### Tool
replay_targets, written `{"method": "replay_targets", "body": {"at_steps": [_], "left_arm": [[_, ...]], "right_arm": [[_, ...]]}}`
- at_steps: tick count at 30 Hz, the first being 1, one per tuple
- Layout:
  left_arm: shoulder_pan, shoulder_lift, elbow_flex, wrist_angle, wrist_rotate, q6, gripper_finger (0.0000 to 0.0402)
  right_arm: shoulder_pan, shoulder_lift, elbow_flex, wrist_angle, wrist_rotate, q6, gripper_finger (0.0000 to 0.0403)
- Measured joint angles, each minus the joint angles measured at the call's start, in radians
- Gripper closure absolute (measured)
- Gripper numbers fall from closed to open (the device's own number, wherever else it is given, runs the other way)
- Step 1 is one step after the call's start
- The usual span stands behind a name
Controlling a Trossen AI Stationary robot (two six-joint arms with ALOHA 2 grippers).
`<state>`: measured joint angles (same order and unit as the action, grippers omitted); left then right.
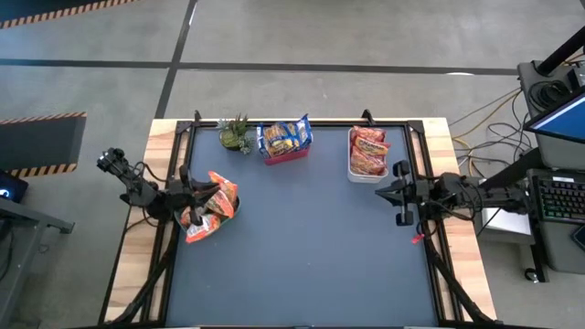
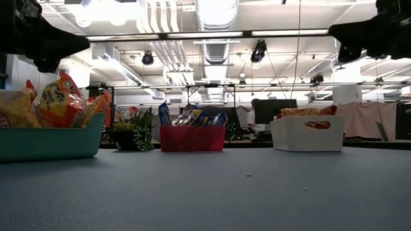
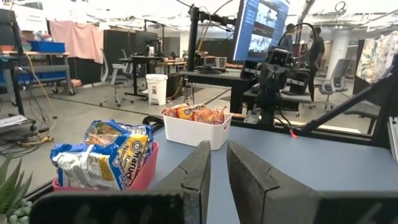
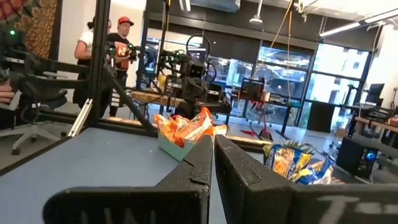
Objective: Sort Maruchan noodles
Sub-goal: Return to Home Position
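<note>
Here's the table (image 1: 311, 247) from above, with every noodle pack in a bin and none loose on the surface. The orange packs (image 1: 215, 203) are heaped in the teal bin (image 2: 51, 142) at the left side, poking well above its rim. The blue-and-yellow packs (image 1: 285, 135) stand crammed in the red bin (image 2: 191, 138) at the far edge, with a small plant (image 1: 235, 135) just beside it on the left. The red packs (image 1: 368, 151) lie in the white bin (image 2: 307, 133), farther right along that same far edge. Now the arms: the left gripper (image 3: 219, 149) hangs over the left side of the table right by the teal bin, lifted clear of the surface, its fingers drawn in to a narrow slit and nothing between them. Across the table, the right gripper (image 4: 213, 140) hovers near the right edge, a little nearer than the white bin, pointing inward, its fingers pressed almost together and likewise empty.
</note>
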<state>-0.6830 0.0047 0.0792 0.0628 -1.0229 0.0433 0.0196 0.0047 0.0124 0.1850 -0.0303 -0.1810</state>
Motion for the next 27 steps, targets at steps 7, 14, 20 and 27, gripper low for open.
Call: {"method": "replay_targets", "body": {"at_steps": [7, 14, 20, 27], "left_arm": [[0.0, 0.006, 0.0, -0.003, 0.0, -0.001, 0.0363], [0.0, 0.011, 0.0, -0.004, 0.001, -0.001, 0.0363], [0.0, 0.013, 0.0, -0.004, 0.001, -0.001, 0.0363], [0.0, 0.016, 0.001, -0.004, 0.001, -0.001, 0.0363]], "right_arm": [[0.0, 0.004, 0.0, -0.01, 0.004, -0.003, 0.0394], [0.0, 0.006, 0.0, -0.019, 0.005, 0.061, 0.0394], [0.0, 0.017, 0.0, -0.022, 0.005, -0.037, 0.0394], [0.0, 0.017, 0.0, -0.024, 0.006, -0.003, 0.0394]]}}
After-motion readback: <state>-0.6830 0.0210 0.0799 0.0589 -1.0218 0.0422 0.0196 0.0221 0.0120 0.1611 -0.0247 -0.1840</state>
